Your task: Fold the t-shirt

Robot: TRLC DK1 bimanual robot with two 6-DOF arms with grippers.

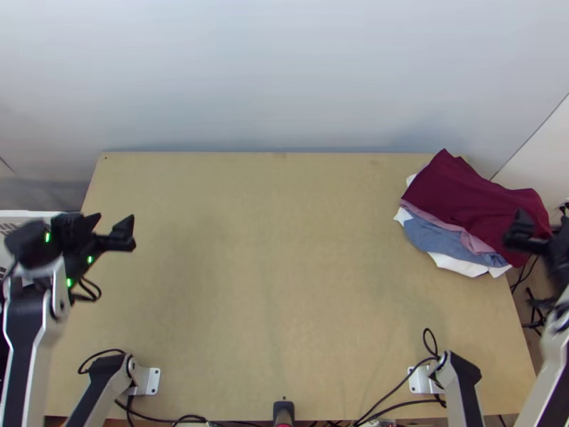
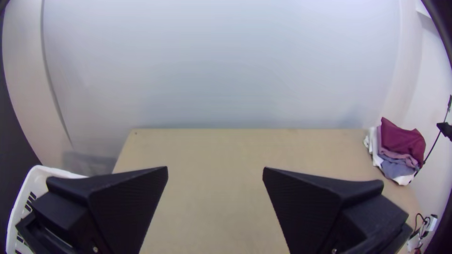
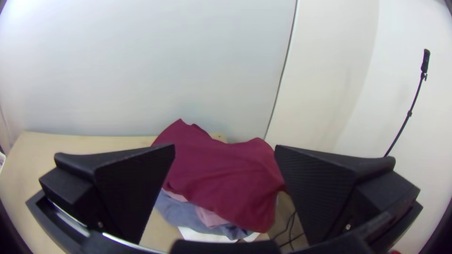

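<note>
Over the light wooden table (image 1: 270, 285), by the far right corner, spotting the maroon garment (image 1: 476, 206), likely the t-shirt, draped loosely across stacked garments (image 1: 441, 238) and poking past the edge. Now checking left gripper (image 2: 215, 170) and right gripper (image 3: 225, 147): spread wide, nothing held. Careful: could pinch too deep and catch the stacked garments underneath, or tug sideways and drag everything off.

light wooden table (image 1: 270, 285), cloth pile (image 1: 462, 192) bunched by its far right corner and reaching past the right edge, maroon on top, pink, blue and white below, white brackets (image 1: 151, 381) near the left and right ends of the near edge, black cables (image 1: 387, 396) along it
</note>
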